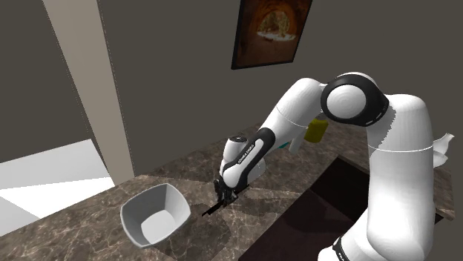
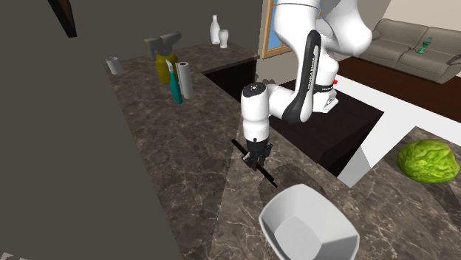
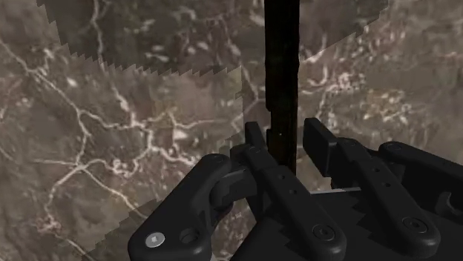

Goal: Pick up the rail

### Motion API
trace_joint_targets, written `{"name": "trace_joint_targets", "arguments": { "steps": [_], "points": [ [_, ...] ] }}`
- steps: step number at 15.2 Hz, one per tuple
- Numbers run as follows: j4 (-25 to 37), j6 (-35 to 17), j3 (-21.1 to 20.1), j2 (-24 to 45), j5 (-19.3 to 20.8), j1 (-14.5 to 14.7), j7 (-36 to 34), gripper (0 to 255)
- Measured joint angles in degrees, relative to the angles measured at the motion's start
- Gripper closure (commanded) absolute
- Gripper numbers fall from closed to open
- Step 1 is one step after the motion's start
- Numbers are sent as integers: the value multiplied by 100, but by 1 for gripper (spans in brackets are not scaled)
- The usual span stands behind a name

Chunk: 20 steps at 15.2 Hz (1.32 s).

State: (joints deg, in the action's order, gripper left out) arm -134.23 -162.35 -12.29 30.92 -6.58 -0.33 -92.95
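The tool [image 3: 288,137] is down low, right over the counter [image 3: 111,119], with its fingers part open and straddling the rail [image 3: 280,67]. The rail's a thin black bar lying flat on the marble-looking top, running straight through the gap. In the wrist view one finger looks right up against it, and the other has a sliver of counter showing between it and the bar. So I'd call it bracketed, not gripped yet.

The setup makes sense to me. The fingers sit across the bar's narrow width, so closing should pinch the thin sides. In the second exterior view the hand comes pretty much straight down at roughly mid-length on the bar, which should keep it from tipping on the lift.

The only close neighbour is a white bowl [image 2: 306,221], near one end of the rail but apart from it. Next I'd want a squeeze, then up. My one worry is that a thin bar flat on stone could skid.
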Motion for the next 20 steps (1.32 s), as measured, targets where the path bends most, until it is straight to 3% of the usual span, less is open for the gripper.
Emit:
{"name": "trace_joint_targets", "arguments": {
  "steps": [9, 20],
  "points": [
    [-20, 26, -7, -38, -5, -7, 0, 255],
    [-235, 675, -150, -895, -125, -126, -7, 255]
  ]
}}
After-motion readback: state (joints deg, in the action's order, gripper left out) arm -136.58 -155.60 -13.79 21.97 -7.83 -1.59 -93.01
